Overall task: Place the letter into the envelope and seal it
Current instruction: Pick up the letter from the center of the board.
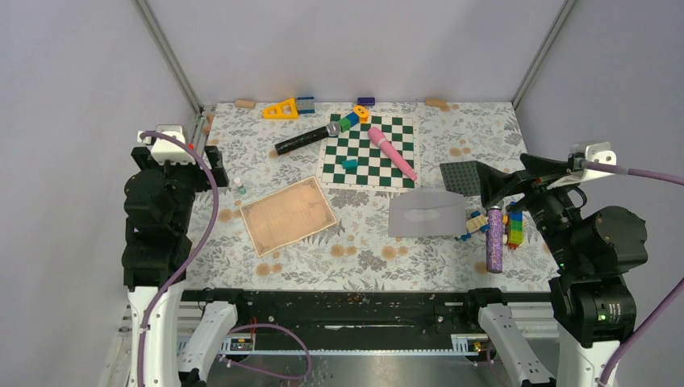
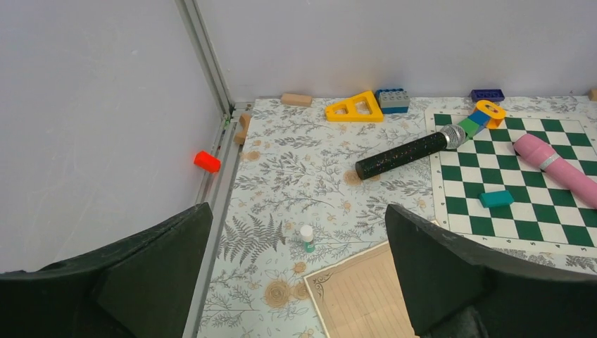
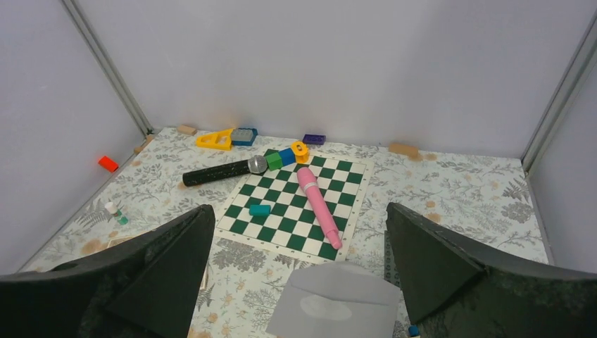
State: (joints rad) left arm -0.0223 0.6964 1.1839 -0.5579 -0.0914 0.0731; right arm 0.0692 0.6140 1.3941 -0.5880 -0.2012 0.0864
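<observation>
The task looks unstarted. On the floral table [image 1: 363, 258], the tan letter [image 1: 288, 214] lies flat left of centre, and the grey envelope [image 1: 427, 214] lies well apart to its right. The left hand [image 2: 297, 211] and right hand [image 3: 299, 208] hover wide open and empty. The next move probably calls for lifting the letter's thin edge. Whether the envelope's flap is open is unclear.

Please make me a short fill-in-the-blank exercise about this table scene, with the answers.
1. The letter lies nearer the ___ arm than the envelope does.
2. The pink toy microphone rests on the ___.
3. The left gripper and the right gripper are both ___.
Answers: left; chessboard; open.
</observation>
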